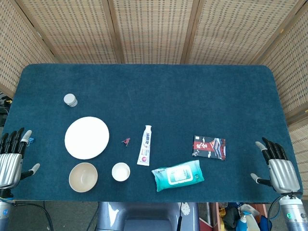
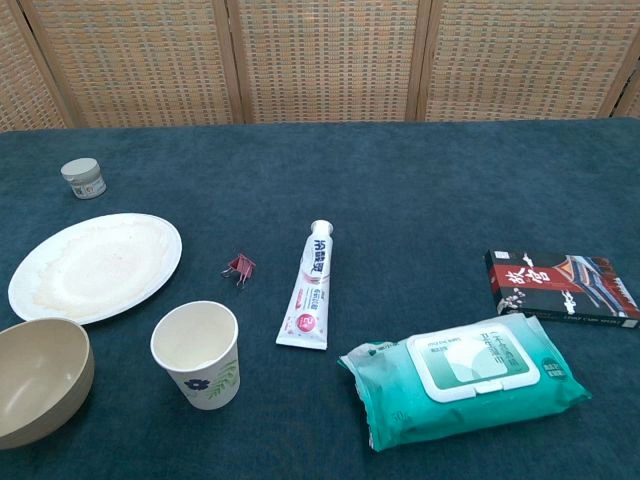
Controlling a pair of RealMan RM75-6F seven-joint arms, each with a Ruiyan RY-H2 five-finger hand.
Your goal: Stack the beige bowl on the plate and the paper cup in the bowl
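A white plate [image 1: 86,137] [image 2: 95,265] lies on the left half of the blue table. Just in front of it stands the beige bowl [image 1: 83,177] [image 2: 38,378], upright and empty. To the bowl's right stands a white paper cup [image 1: 121,172] [image 2: 197,354] with a flower print, upright. My left hand [image 1: 12,156] hovers at the table's left edge, fingers apart, holding nothing. At the right edge my right hand [image 1: 277,165] is likewise open and empty. Neither hand shows in the chest view.
A toothpaste tube [image 1: 145,145] [image 2: 313,285] lies right of the plate, a small red clip [image 1: 126,141] [image 2: 240,267] between them. A wet-wipes pack [image 1: 178,175] [image 2: 465,379] and a dark box [image 1: 209,147] [image 2: 562,285] lie to the right. A small jar [image 1: 70,100] [image 2: 83,178] stands behind the plate.
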